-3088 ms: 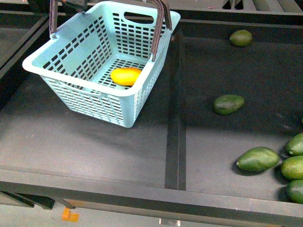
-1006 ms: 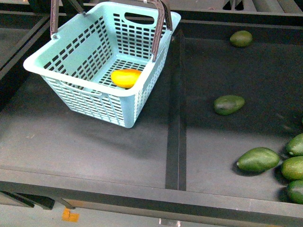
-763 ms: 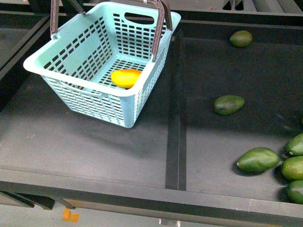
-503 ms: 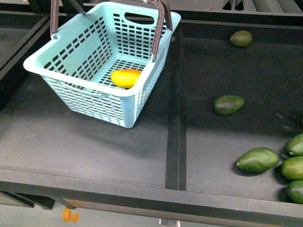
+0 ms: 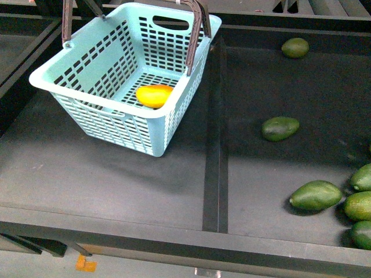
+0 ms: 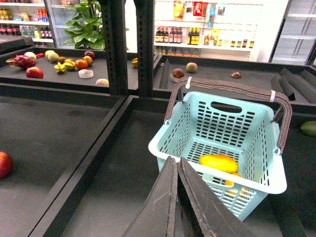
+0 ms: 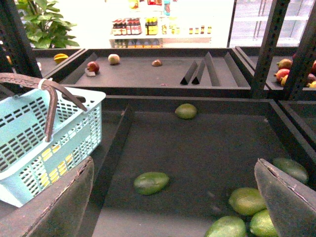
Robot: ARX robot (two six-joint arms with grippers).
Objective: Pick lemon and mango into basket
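The basket [image 5: 124,75] sits on the dark shelf [image 5: 104,174] in the left compartment, its two brown handles [image 5: 194,35] raised, and the mango [image 5: 154,95] lies on its slotted floor toward the near right corner. In the left wrist view the mango [image 6: 218,163] shows again, and a smaller patch of yellow [image 6: 232,180] peeks out just beside and below it — possibly the lemon, though too little shows to be sure. The left gripper [image 6: 177,197] hangs above the shelf in front of the basket [image 6: 222,143], its two dark fingers pressed together with nothing between them. The right gripper [image 7: 173,197] is spread wide and empty, one finger [image 7: 64,207] at each side of its wrist view, over the right compartment. There several dark green fruits lie apart from the basket: one [image 5: 280,128] alone mid-shelf, one [image 5: 295,47] far back, and a cluster [image 5: 316,195] at the near right edge. A raised divider [image 5: 213,145] runs between the two compartments. Neither arm appears in the front view.
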